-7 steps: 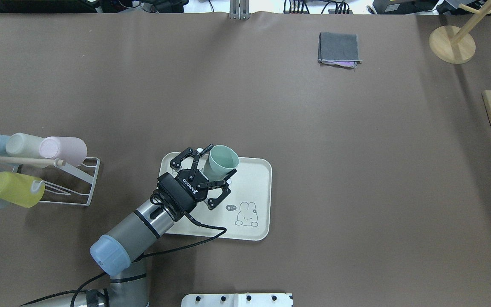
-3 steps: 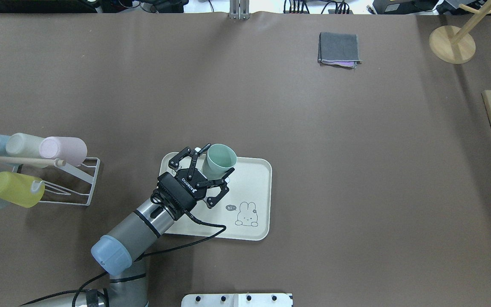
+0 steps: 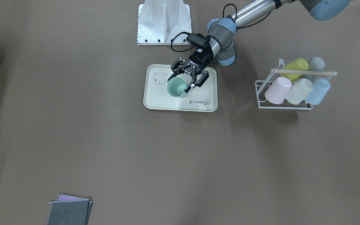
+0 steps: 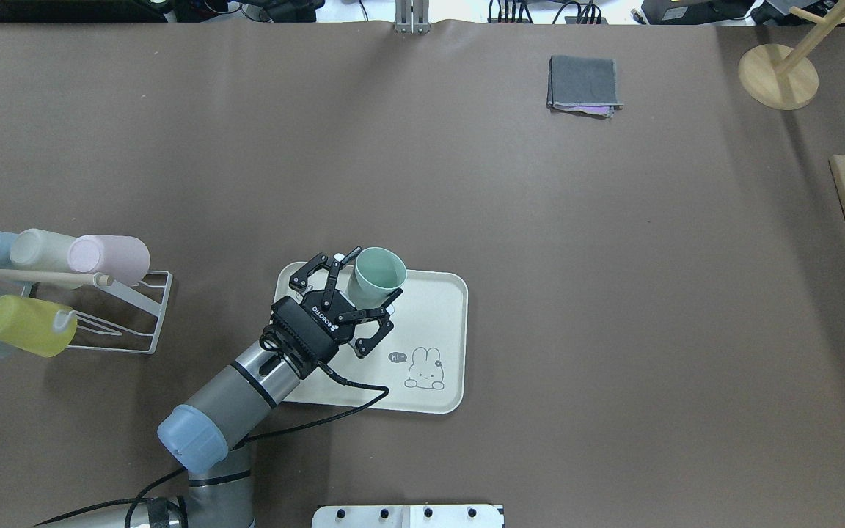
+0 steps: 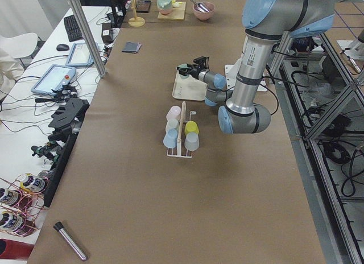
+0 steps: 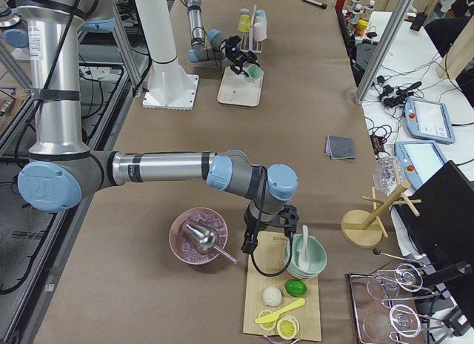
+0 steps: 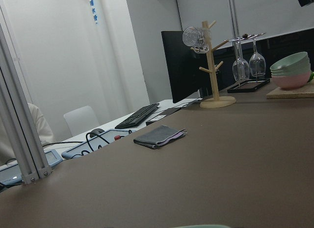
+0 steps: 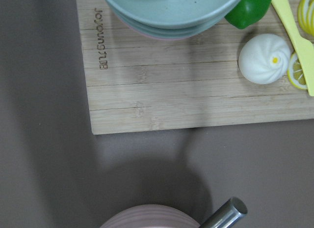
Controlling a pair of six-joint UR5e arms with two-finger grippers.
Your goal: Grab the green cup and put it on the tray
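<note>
Green cup (image 4: 380,270) is tilted over the tray (image 4: 433,323), by its upper edge in the overhead view. The left gripper (image 3: 178,84) straddles it with fingers spread; whether the pads touch the wall is too small to tell. Expect light, stiff, smooth plastic, and grip across the mid-wall. Its base is hidden. You can see the right gripper (image 6: 268,229) fingers open in the right view.

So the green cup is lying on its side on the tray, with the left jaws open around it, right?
Not quite. The green cup is tilted over the tray, its mouth toward the front camera. The rest holds: the left jaws are open around it.
</note>
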